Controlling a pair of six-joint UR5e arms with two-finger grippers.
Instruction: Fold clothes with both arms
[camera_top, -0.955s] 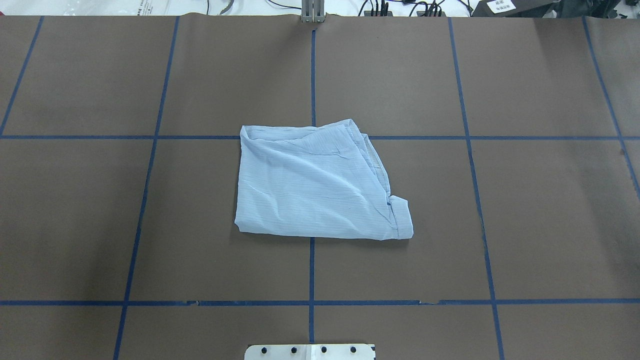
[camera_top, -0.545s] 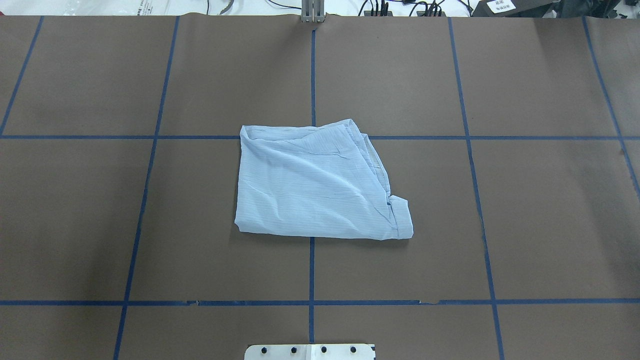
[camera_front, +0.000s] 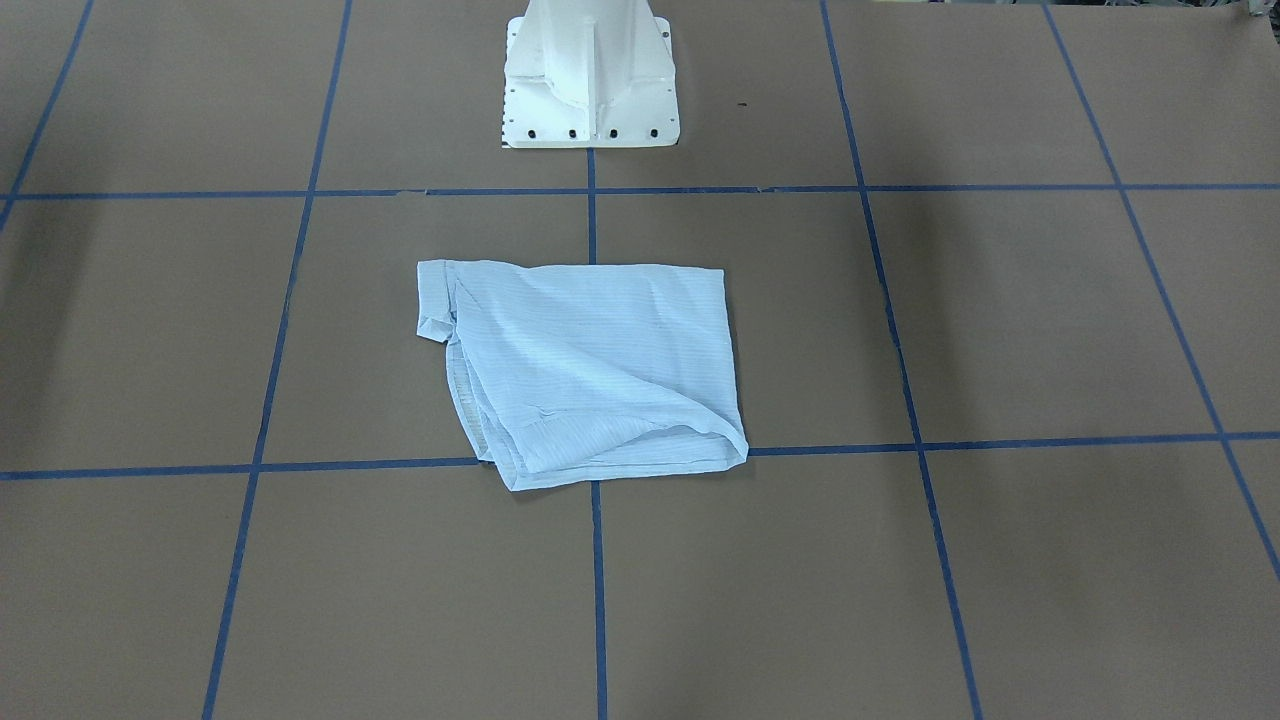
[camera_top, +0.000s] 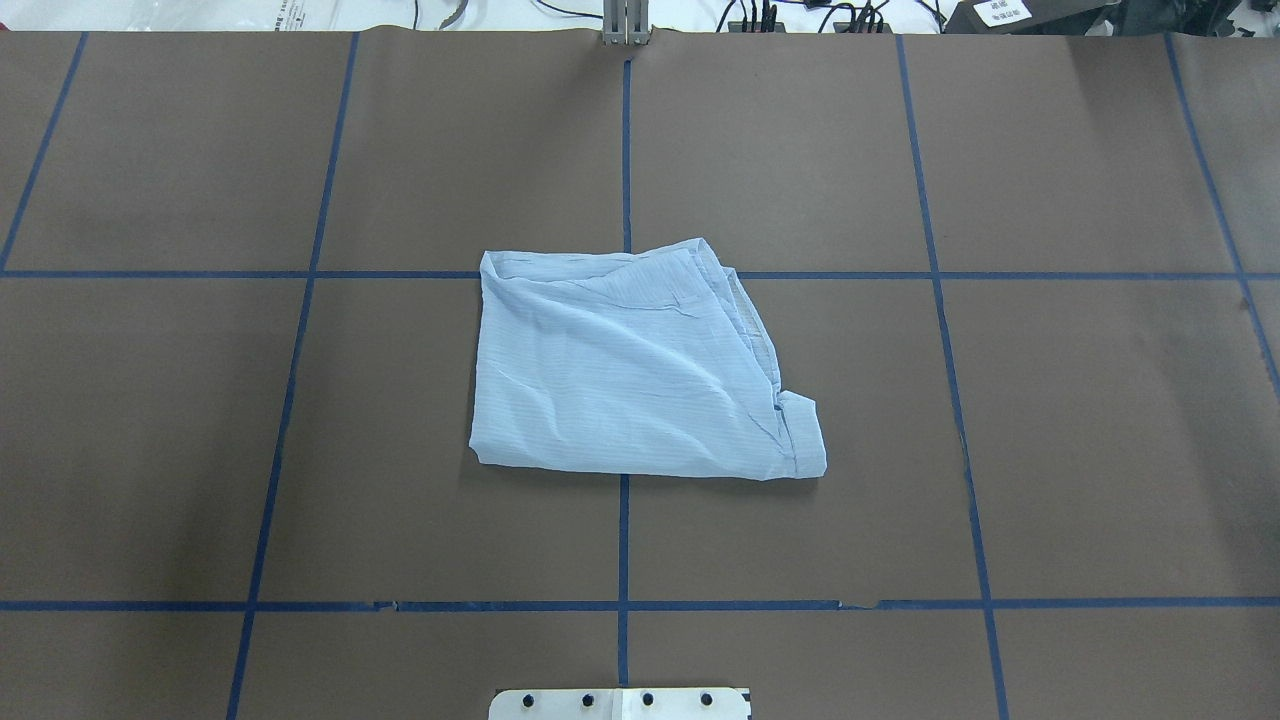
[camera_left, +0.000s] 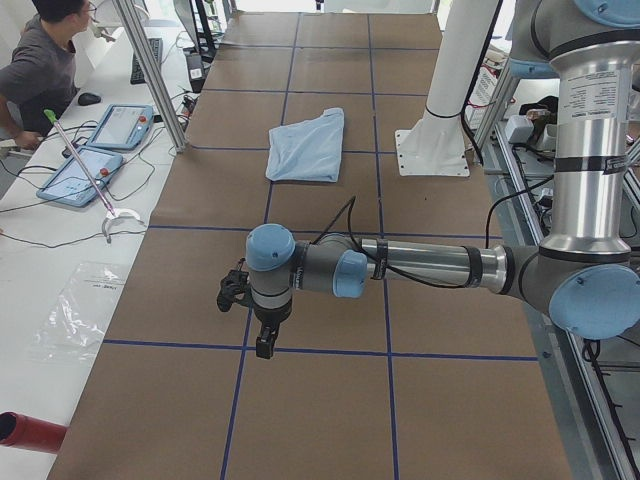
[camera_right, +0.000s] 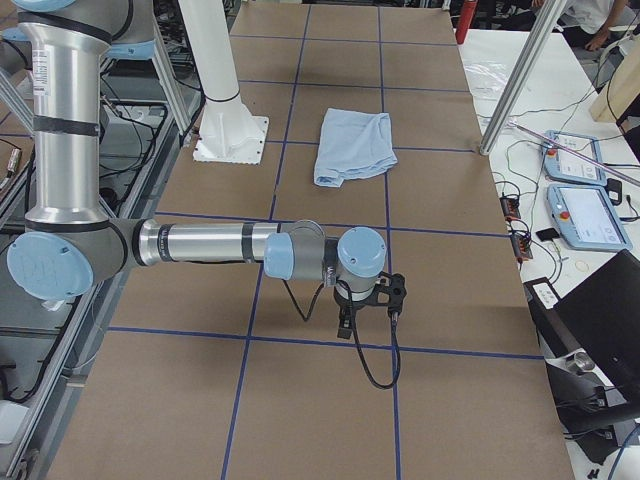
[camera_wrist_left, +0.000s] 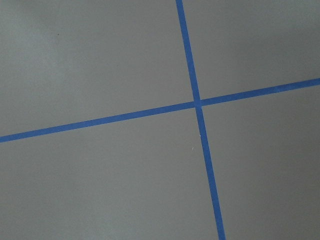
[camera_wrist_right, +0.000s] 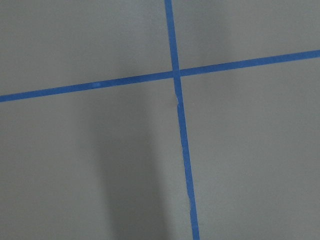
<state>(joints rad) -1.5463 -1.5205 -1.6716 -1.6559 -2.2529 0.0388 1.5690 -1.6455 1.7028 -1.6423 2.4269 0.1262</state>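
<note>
The clothes are one light blue striped shirt (camera_top: 630, 370), folded into a rough rectangle and lying flat at the middle of the brown table (camera_front: 590, 370). It also shows in both side views (camera_left: 308, 145) (camera_right: 352, 145). Neither arm appears in the overhead or front-facing views. My left gripper (camera_left: 264, 345) points down over bare table, well away from the shirt toward the table's left end. My right gripper (camera_right: 345, 325) hangs likewise toward the right end. I cannot tell whether either is open or shut. Both wrist views show only brown table and blue tape lines.
The white pedestal base (camera_front: 590, 80) stands at the robot's edge of the table (camera_top: 620, 703). Blue tape lines mark a grid on the table. Beyond the far edge, a person (camera_left: 45, 60) sits by teach pendants (camera_left: 120, 125) and metal frame posts (camera_right: 520, 75).
</note>
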